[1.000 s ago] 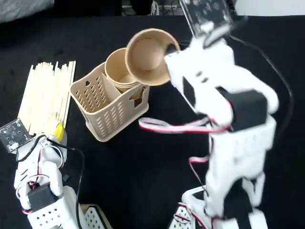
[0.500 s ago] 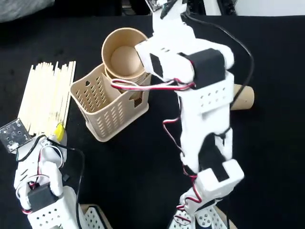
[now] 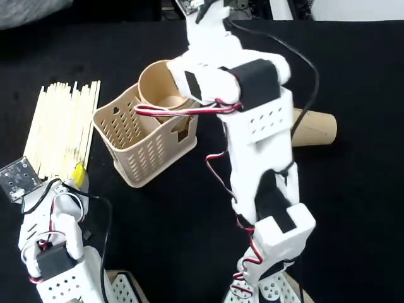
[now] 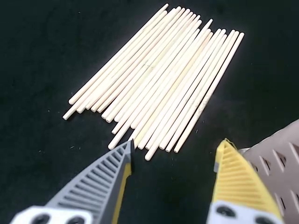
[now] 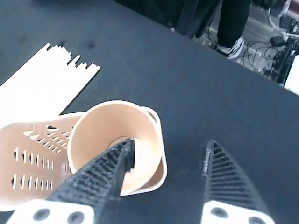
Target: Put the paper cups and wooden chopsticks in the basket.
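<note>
A beige slotted basket (image 3: 142,148) stands left of centre and holds a stack of paper cups (image 3: 158,88). My right gripper (image 3: 187,79) hovers over that stack. In the right wrist view it (image 5: 170,142) is open, one finger reaching into the top cup (image 5: 107,135) and the other outside the rim. One more paper cup (image 3: 314,127) lies on its side to the right of the arm. A bundle of wooden chopsticks (image 3: 63,123) lies left of the basket. My left gripper (image 4: 175,149) is open just above the chopsticks' (image 4: 159,79) near ends, holding nothing.
The table is covered in black cloth (image 3: 353,76). The right arm's white body (image 3: 259,145) rises beside the basket and partly covers the lying cup. The basket's corner (image 4: 280,154) is close to my left gripper. Cables and gear sit beyond the far edge.
My right arm swung left and down with a paper cup, set it into the stack in the basket, and its fingers now stand apart. The left arm has not moved.
</note>
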Tool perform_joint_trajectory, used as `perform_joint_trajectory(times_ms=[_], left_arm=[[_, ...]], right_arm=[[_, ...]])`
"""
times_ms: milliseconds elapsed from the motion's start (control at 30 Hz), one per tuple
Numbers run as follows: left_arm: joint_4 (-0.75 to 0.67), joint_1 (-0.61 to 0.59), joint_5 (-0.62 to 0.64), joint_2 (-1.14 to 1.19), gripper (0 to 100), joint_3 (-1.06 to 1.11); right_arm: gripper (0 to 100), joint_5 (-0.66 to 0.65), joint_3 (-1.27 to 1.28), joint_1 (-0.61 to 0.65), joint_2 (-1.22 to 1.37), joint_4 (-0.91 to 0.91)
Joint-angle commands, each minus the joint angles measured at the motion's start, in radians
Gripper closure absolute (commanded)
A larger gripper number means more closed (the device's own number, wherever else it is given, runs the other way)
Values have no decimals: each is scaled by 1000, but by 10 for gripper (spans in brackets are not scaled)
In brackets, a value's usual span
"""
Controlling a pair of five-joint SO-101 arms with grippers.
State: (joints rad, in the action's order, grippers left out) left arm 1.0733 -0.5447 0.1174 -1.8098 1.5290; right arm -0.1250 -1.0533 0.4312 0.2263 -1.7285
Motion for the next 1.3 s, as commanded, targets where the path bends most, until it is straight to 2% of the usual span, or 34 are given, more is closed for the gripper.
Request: perform_joint_trajectory(times_ms=[0, 200, 367, 533, 767, 867, 1133, 1267], left_arm=[[-21, -1, 11, -9, 716, 2], [-25, -1, 11, -9, 716, 4], [-25, -1, 11, -9, 716, 2], [-25, -1, 11, -9, 716, 2], [-23, -1, 11, -9, 716, 2], [-23, -1, 11, -9, 716, 2], [-20, -1, 11, -9, 716, -2], [-20, -1, 11, -9, 716, -2]], right_arm=[[748, -61, -51, -38, -96, -32], [748, -193, 104, -198, -173, -37], [748, -427, 415, -356, -217, 12], [747, -569, 765, -520, -220, 307], [729, -591, 1224, -657, -220, 861], [709, -643, 1405, -677, -219, 1082], [761, -796, 1618, -736, -222, 1356], [767, -784, 1635, -764, -254, 1386]])
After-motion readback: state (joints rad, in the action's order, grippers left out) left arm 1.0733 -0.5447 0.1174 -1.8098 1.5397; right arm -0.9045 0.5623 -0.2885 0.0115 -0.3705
